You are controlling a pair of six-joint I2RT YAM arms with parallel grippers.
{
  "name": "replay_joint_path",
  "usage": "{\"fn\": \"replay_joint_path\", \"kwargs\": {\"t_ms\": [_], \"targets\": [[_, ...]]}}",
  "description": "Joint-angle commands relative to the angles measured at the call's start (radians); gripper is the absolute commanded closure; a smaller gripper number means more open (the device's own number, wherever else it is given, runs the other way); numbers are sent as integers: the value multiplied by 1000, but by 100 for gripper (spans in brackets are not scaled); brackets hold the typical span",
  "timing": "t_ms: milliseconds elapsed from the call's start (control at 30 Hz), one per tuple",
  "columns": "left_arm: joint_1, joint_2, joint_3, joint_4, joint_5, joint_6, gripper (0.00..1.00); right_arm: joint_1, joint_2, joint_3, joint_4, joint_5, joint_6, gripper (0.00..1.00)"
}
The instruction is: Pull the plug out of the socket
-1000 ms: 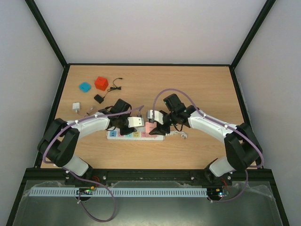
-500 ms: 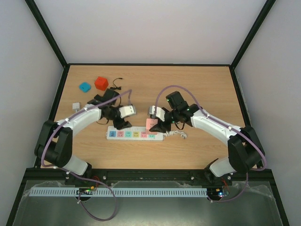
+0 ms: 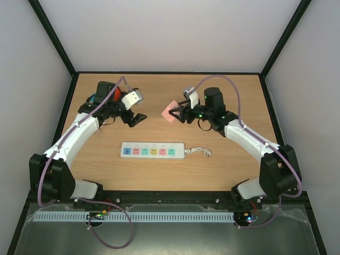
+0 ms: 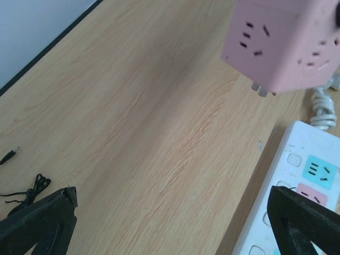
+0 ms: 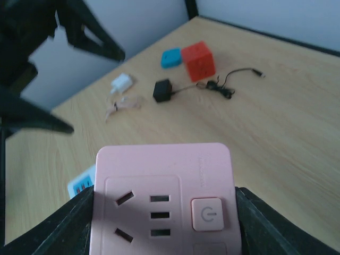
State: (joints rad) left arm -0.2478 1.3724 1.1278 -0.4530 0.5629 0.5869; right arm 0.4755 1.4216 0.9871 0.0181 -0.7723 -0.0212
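Observation:
The socket (image 3: 152,151), a long white strip with coloured outlet faces, lies flat on the table. The plug (image 3: 171,112), a pink cube adapter, hangs in the air well behind it, prongs (image 4: 260,89) bare. My right gripper (image 3: 178,113) is shut on the plug (image 5: 164,196), a finger pressed on each side. My left gripper (image 3: 135,118) hovers to the left of the plug, open with nothing between its fingers. In the left wrist view the gripper (image 4: 170,223) spans bare wood, with the socket (image 4: 297,186) at the lower right and the plug (image 4: 281,42) above it.
A red cube (image 5: 198,60), a blue block (image 5: 171,57), a black adapter with a thin cable (image 5: 162,90) and a white charger (image 5: 121,82) lie at the back left, below my left arm. The socket's coiled white cord (image 3: 199,152) lies off its right end.
My right gripper lifted the pink plug off the socket and carried it up and back. My left gripper let go of the socket, opened wide and swung back left.

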Motion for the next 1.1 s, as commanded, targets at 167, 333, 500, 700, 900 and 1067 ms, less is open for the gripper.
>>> {"fn": "replay_joint_path", "kwargs": {"t_ms": [167, 333, 500, 700, 900, 1067], "targets": [[-245, -8, 31, 79, -178, -73, 0, -14, 21, -37, 393, 53, 503, 76], [-323, 22, 43, 134, -239, -100, 0, -14, 17, -86, 482, 46, 637, 76], [-346, 49, 35, 181, -318, -110, 0, -14, 4, -120, 532, 12, 694, 76], [-348, 61, 44, 211, -318, -107, 0, -13, 6, -160, 586, -15, 743, 75], [-391, 88, 67, 211, -299, -99, 2, -12, 13, -177, 602, -11, 756, 75], [-413, 116, 92, 202, -301, -86, 12, -12, 7, -196, 624, -20, 767, 75]]}}
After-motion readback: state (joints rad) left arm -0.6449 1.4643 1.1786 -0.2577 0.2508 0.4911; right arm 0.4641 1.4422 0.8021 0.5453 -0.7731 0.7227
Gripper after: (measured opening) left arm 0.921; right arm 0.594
